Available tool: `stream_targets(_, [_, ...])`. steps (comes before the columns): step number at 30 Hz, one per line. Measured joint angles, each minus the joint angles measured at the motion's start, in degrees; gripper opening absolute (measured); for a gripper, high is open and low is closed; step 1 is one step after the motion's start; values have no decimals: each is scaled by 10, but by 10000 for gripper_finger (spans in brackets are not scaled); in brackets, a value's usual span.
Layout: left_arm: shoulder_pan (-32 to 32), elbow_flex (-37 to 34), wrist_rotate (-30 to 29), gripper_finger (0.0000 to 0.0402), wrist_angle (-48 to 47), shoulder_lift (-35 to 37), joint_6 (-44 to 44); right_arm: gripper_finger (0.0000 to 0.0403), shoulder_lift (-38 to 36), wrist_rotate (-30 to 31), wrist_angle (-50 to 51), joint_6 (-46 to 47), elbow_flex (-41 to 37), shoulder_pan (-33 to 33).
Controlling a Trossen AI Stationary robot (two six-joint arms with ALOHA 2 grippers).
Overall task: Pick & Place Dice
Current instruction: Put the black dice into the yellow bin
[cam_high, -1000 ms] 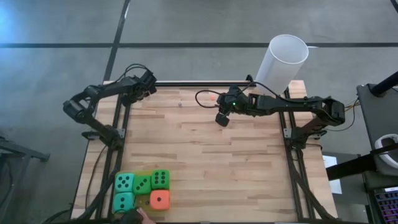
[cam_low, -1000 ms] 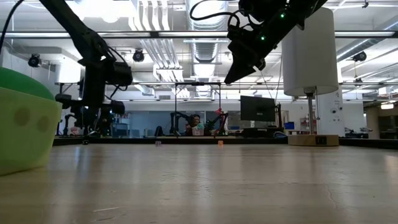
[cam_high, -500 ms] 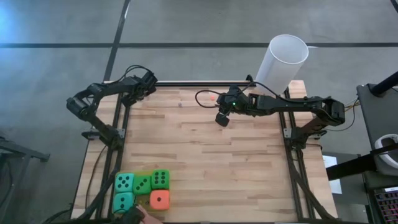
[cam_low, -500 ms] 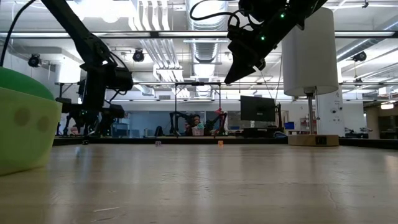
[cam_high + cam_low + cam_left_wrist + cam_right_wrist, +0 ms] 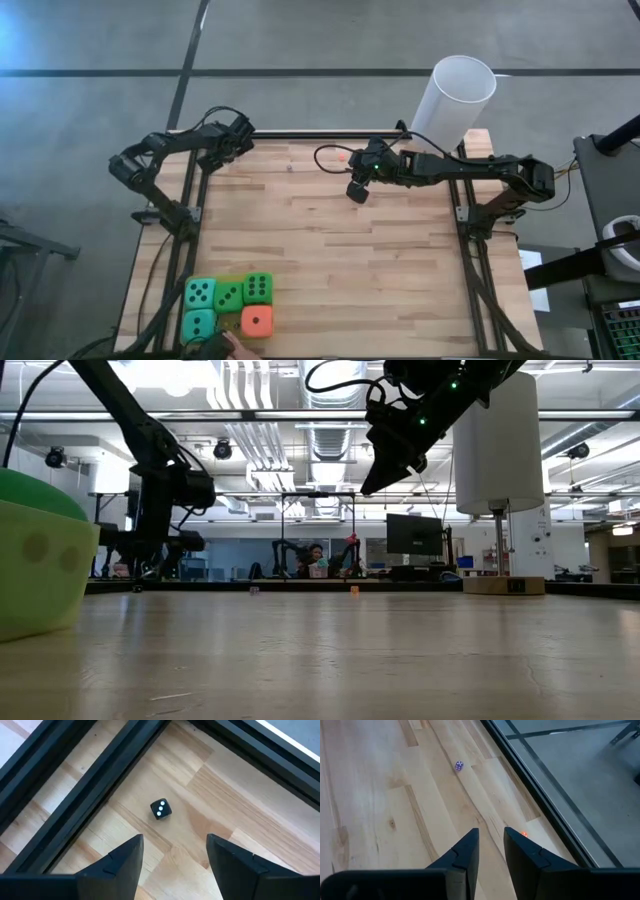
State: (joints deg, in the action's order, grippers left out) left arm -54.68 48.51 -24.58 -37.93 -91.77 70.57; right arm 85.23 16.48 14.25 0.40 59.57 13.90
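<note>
Soft dice sit in a cluster on the table's near left corner: two teal (image 5: 200, 293) (image 5: 198, 324), two green (image 5: 228, 297) (image 5: 257, 287), one orange-red (image 5: 257, 321) and some yellow-green. A pale yellow-green die (image 5: 40, 550) with a green one on top fills the low view's left edge. My left gripper (image 5: 172, 855) hangs open over the far left corner, fingers pointing steeply down, above a tiny black die (image 5: 161, 809) that lies on the wood. My right gripper (image 5: 491, 851) hovers high over the table's far middle, its fingers a narrow gap apart with nothing between them.
A tall white cylinder (image 5: 455, 95) stands at the far right corner. A tiny purple die (image 5: 458, 766) and a small orange speck (image 5: 524, 834) lie near the far edge. Black frame rails (image 5: 75, 785) run along the table's edges. A person's hand (image 5: 228, 346) shows beside the soft dice.
</note>
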Motion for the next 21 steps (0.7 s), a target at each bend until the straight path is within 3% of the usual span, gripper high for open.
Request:
stream_targets(11, [-1, 0, -29, 202, 10, -3, 0, 68, 0, 0, 0, 0, 0, 0])
stream_targets(21, [-1, -1, -60, 211, 24, -5, 0, 83, 0, 0, 0, 0, 0, 0])
